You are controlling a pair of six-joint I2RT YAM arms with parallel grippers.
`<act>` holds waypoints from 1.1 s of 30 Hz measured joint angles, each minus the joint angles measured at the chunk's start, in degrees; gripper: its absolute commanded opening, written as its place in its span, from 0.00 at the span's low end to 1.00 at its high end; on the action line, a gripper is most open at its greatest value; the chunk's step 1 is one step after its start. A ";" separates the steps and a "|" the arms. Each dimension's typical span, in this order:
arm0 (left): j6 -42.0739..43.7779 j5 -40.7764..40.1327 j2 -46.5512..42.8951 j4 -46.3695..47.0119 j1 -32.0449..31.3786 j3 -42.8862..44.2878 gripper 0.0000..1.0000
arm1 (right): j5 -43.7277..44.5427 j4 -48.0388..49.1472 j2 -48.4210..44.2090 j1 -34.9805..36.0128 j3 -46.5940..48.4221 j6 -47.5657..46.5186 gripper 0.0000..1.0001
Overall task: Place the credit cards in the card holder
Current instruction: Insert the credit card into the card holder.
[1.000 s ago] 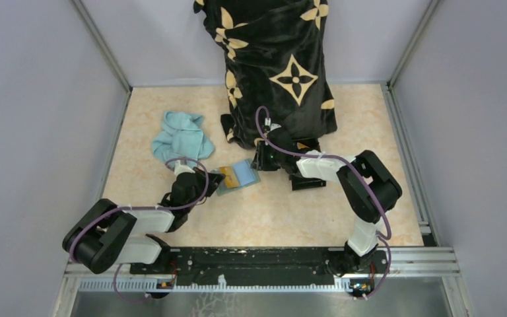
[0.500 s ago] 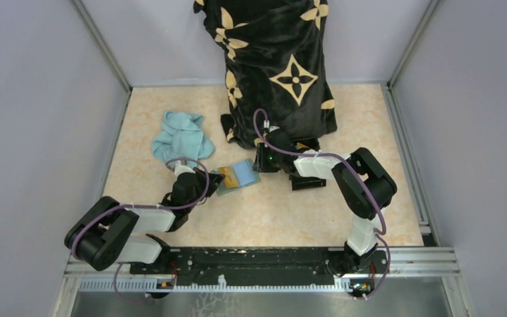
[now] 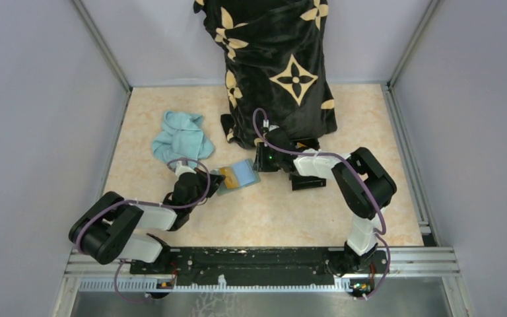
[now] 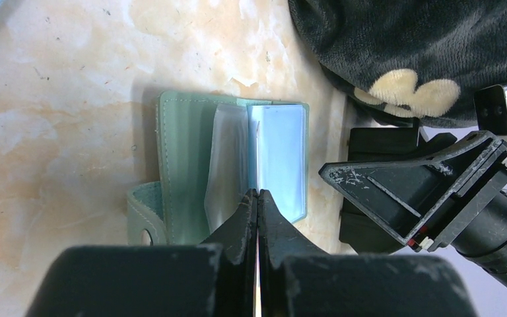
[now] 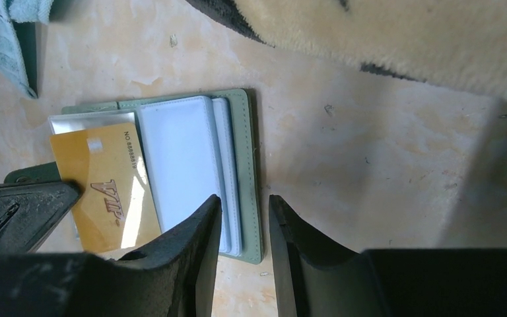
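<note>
Right gripper (image 5: 244,201) crept above card holder (image 5: 255,165) edge.

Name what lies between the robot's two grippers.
The open card holder, with a tan-orange credit card, lies between the left gripper and right gripper; the top view shows this.

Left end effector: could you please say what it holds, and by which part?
The left end effector pinches the tan-orange credit card, seemingly at one edge.

Pale lavender-grey walls (image 3: 33,99) enclose a beige marbled tabletop (image 3: 270,211), lit evenly, perhaps from overhead.
</note>
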 measured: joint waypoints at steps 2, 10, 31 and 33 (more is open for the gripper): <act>0.00 -0.02 0.31 0.15 0.00 0.02 0.00 | 0.04 -0.22 0.13 0.00 0.13 -0.11 0.33; -0.02 -0.24 1.53 1.40 0.00 0.09 0.00 | 0.26 -0.94 1.18 0.00 1.16 -0.55 0.32; -0.57 -0.31 7.54 7.96 0.00 0.09 0.00 | 1.70 -3.65 3.74 1.03 4.13 -1.44 0.32; -0.68 -0.26 8.46 9.16 0.00 0.09 0.00 | 1.77 -3.69 3.76 1.03 4.15 -1.46 0.32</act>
